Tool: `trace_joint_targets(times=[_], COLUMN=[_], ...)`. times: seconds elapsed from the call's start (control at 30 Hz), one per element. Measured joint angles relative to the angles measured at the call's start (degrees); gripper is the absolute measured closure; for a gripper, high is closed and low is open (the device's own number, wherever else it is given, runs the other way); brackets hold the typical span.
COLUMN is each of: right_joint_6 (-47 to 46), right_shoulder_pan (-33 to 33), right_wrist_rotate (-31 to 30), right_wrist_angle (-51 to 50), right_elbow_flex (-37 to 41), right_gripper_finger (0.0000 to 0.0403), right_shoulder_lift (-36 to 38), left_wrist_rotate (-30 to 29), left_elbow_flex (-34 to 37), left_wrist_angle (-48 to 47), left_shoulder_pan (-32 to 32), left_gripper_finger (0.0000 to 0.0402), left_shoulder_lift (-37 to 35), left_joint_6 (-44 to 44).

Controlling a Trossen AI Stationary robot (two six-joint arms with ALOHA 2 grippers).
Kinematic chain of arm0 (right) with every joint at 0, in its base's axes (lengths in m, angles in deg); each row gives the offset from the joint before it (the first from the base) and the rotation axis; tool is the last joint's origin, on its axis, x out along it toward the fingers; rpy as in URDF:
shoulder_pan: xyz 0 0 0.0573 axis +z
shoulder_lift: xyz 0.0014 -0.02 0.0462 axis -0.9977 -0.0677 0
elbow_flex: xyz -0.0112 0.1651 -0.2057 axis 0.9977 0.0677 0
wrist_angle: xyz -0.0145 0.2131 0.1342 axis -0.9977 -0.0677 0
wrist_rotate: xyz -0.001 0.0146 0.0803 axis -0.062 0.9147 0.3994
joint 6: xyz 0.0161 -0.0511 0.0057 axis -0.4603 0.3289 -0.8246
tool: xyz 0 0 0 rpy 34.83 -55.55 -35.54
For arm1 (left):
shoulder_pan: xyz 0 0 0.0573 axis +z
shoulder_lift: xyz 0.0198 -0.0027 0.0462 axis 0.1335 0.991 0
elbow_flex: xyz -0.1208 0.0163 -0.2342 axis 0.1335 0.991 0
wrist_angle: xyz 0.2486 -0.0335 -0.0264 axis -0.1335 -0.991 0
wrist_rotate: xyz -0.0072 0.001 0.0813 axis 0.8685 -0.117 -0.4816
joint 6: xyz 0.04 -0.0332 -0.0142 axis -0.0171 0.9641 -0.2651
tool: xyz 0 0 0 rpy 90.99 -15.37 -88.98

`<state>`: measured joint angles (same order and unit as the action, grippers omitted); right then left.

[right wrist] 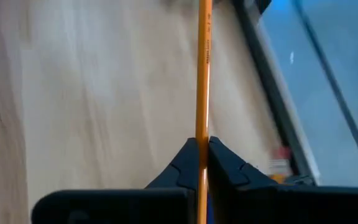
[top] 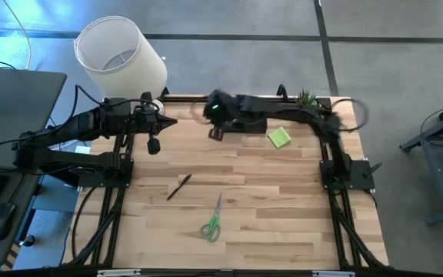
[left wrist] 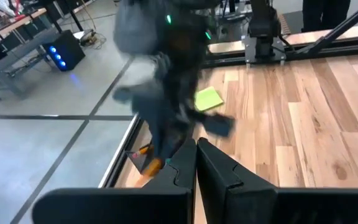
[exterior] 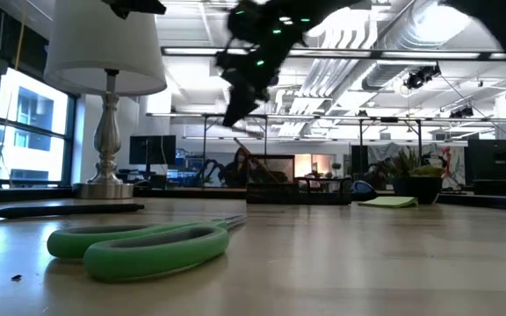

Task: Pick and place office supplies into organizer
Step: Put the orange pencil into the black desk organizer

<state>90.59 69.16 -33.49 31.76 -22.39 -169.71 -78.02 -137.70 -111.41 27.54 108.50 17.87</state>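
Note:
My right gripper hovers above the table's far middle, just left of the black organizer, and is shut on an orange pencil. The low view shows it well above the organizer. My left gripper waits shut near the far left, touching nothing. A lime-green sticky-note pad lies flat right of the organizer. A dark pen and green-handled scissors lie flat nearer the middle. No purple block shows. My right gripper pinches the orange pencil between its two fingers, on the shaft. The pencil lies across the fingers and sticks out on both sides of their tips. It is lifted clear of the table.
A white-shaded lamp stands at the far left corner and a small potted plant at the far right. Black frame rails edge the table. Bare wood lies around the pen and scissors.

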Motion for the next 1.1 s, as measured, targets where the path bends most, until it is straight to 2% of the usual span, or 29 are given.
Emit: trace_joint_targets(times=[0.13, 0.23, 0.33, 0.43, 0.57, 0.67, 0.87, 1.1], right_joint_6=[1.34, 3.07, 4.68, 2.31, 1.82, 1.99, -0.13, -0.32], right_shoulder_pan=[-4.52, -8.35, -12.38, -16.08, -18.95, -19.59, -20.16, -20.04], right_wrist_rotate=[4.38, 8.41, 16.32, 21.31, 22.77, 23.42, 26.09, 25.94], right_wrist_angle=[22.31, 38.55, 54.16, 61.14, 67.65, 68.40, 73.13, 75.39], right_elbow_flex=[19.46, 32.63, 41.39, 47.03, 50.69, 51.66, 51.83, 51.83], right_gripper_finger=[0.0401, 0.0402, 0.0402, 0.0402, 0.0402, 0.0402, 0.0402, 0.0402], right_shoulder_lift=[11.60, 16.41, 19.07, 18.80, 18.63, 18.11, 15.66, 12.15], left_wrist_rotate=[0.00, 0.01, 0.02, 0.17, 0.15, 0.11, 0.02, 0.02], left_elbow_flex=[0.00, 0.00, 0.00, 0.00, 0.00, 0.00, 0.02, 0.02], left_wrist_angle=[0.67, 1.46, 2.69, 3.66, 3.77, 3.88, 4.91, 7.46], left_shoulder_pan=[0.00, -0.01, -0.01, -0.01, 0.00, 0.00, -0.01, -0.01], left_gripper_finger=[0.0401, 0.0401, 0.0401, 0.0401, 0.0401, 0.0401, 0.0401, 0.0401], left_shoulder_lift=[-0.02, -0.02, -0.02, -0.02, -0.02, -0.02, 1.00, 3.12], left_joint_6=[0.39, 0.93, 1.18, 1.37, 1.32, 0.63, -0.14, -0.81])
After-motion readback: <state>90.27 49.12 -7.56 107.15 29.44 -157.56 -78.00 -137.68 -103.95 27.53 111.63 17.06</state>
